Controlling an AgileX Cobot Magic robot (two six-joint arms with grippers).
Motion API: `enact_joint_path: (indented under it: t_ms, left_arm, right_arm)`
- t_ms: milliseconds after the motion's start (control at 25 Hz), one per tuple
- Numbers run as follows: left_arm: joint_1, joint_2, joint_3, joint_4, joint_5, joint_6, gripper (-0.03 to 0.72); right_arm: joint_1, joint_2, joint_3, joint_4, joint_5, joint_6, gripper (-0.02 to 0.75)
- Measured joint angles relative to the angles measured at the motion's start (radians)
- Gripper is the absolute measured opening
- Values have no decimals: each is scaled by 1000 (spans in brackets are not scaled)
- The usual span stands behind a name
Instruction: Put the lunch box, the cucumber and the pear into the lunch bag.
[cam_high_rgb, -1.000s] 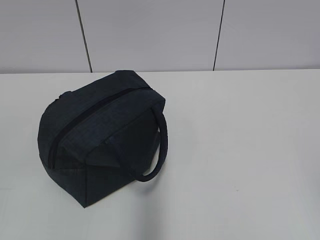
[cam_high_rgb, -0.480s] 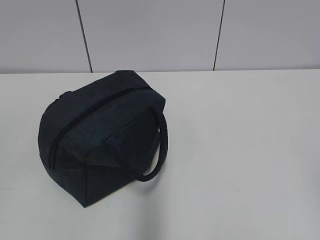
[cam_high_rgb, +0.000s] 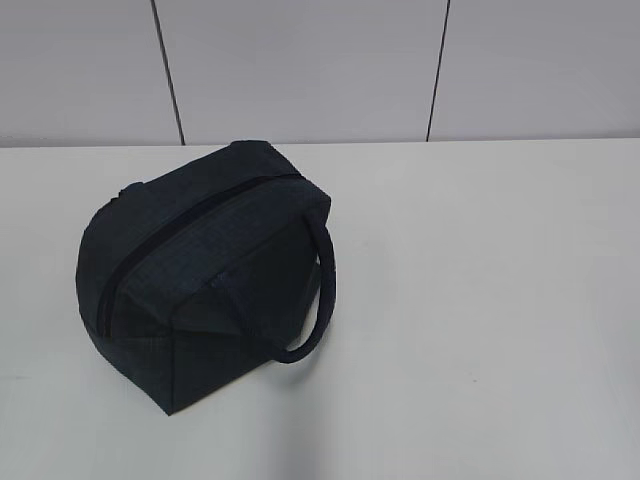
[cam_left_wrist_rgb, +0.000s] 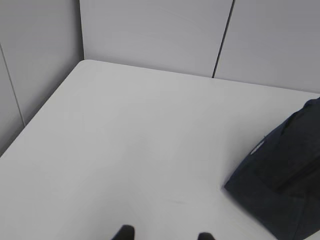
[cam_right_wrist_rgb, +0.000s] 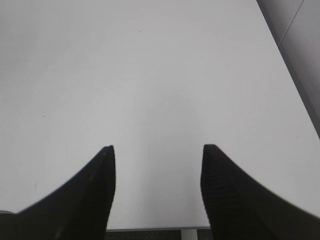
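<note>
The navy-blue lunch bag (cam_high_rgb: 205, 272) stands on the white table, left of centre in the exterior view, its zipper shut along the top and one looped handle (cam_high_rgb: 318, 290) hanging down its right side. A corner of the lunch bag (cam_left_wrist_rgb: 287, 177) also fills the right edge of the left wrist view. The lunch box, the cucumber and the pear are out of view. My left gripper (cam_left_wrist_rgb: 165, 235) shows only its two dark fingertips, apart, over bare table left of the bag. My right gripper (cam_right_wrist_rgb: 157, 150) stands open above bare table, holding nothing. Neither arm appears in the exterior view.
The white table (cam_high_rgb: 480, 300) is backed by a grey panelled wall (cam_high_rgb: 300, 70). The left wrist view shows the table's far left corner (cam_left_wrist_rgb: 82, 62) against the wall. The table's near edge (cam_right_wrist_rgb: 150, 229) lies just below my right gripper.
Nothing has moved.
</note>
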Motion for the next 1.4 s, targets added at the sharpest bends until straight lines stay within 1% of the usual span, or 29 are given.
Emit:
enact_joint_path:
  t_ms: [120,320,400,1160,1200,1400]
  left_arm:
    - [0,0,0,-22,0,34,239]
    - [0,0,0,-105,-1,164,239]
    - [0,0,0,-127,-1,191,239]
    - [0,0,0,-137,-1,202,239]
    - [0,0,0,-137,-1,202,239]
    - [0,0,0,-138,-1,202,239]
  right_arm:
    - [0,0,0,0,0,0,425]
    - [0,0,0,0,0,0,425]
    - [0,0,0,0,0,0,425]
    - [0,0,0,0,0,0,425]
    - [0,0,0,0,0,0,442]
    - [0,0,0,0,0,0,431]
